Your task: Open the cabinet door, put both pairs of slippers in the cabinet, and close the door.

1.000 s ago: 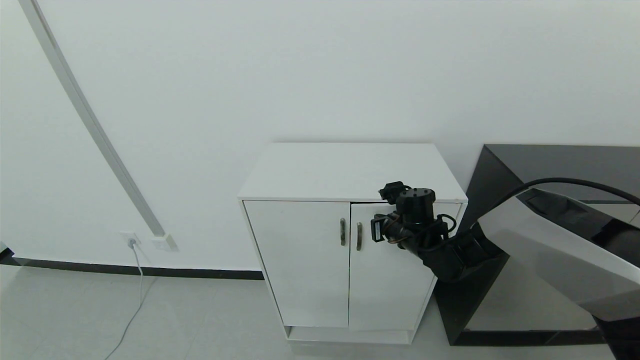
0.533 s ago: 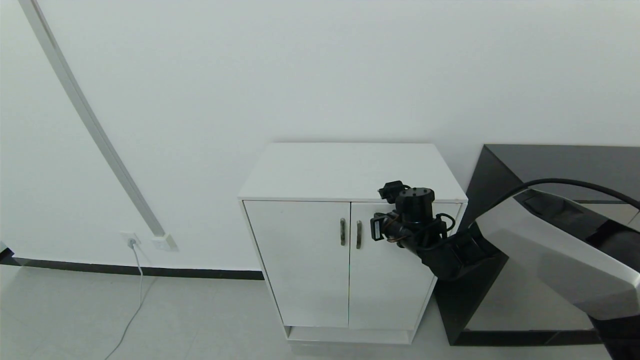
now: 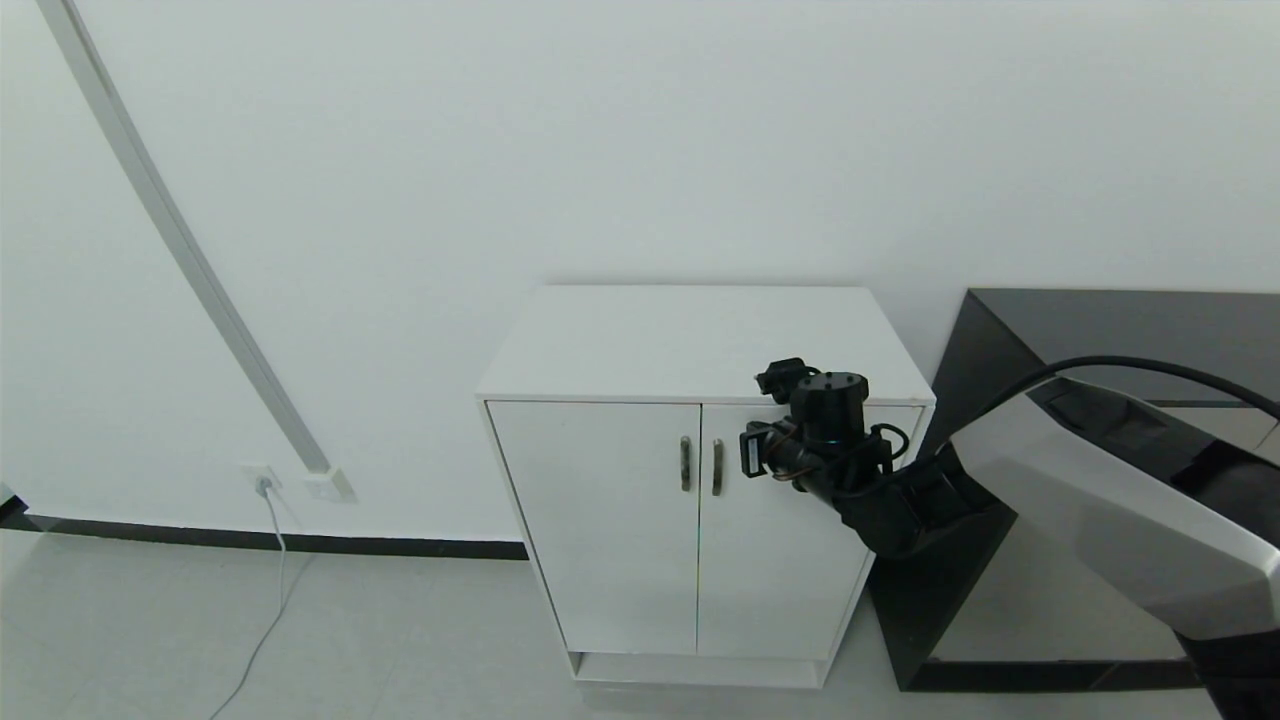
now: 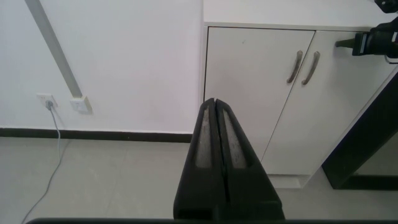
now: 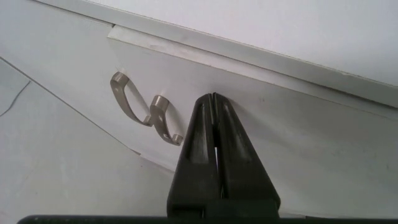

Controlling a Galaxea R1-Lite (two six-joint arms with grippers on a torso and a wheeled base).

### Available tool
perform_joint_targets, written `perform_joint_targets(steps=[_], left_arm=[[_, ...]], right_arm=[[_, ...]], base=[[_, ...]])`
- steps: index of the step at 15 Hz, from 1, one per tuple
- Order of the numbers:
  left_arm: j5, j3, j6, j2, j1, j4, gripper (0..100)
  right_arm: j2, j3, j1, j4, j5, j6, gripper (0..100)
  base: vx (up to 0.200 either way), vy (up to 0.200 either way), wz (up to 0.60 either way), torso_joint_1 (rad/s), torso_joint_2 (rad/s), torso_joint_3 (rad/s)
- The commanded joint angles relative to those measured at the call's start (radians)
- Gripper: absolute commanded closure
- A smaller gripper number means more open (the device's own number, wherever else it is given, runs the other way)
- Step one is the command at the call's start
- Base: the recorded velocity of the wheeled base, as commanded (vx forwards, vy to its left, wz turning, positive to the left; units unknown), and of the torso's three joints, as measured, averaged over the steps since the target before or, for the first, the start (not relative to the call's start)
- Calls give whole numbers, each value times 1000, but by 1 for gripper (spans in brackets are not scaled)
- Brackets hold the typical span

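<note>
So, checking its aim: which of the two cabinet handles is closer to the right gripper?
The handle on the right-hand door: the right gripper sits just beside it, while the left-door handle lies beyond.

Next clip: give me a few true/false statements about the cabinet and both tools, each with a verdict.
1. One door stands wide open. False: both doors of the cabinet look closed.
2. The right tool is shut and holds nothing. True.
3. The right tool grips a handle. False: its tips are at the right door panel, beside the handles.
4. The left tool is shut. True.
5. A cable is plugged into the wall socket. True.
</note>
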Motion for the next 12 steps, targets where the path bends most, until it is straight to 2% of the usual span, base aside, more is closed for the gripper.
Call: perform_joint_targets(steps=[1, 12], left_arm=[[1, 0, 0, 1, 0, 0, 100], [-1, 0, 0, 1, 0, 0, 100]], right_arm=[[10, -9, 0, 0, 0, 0, 100], [31, -37, 2, -2, -3, 0, 100]], base=[[0, 0, 0, 0, 0, 0], [0, 0, 0, 0, 0, 0]])
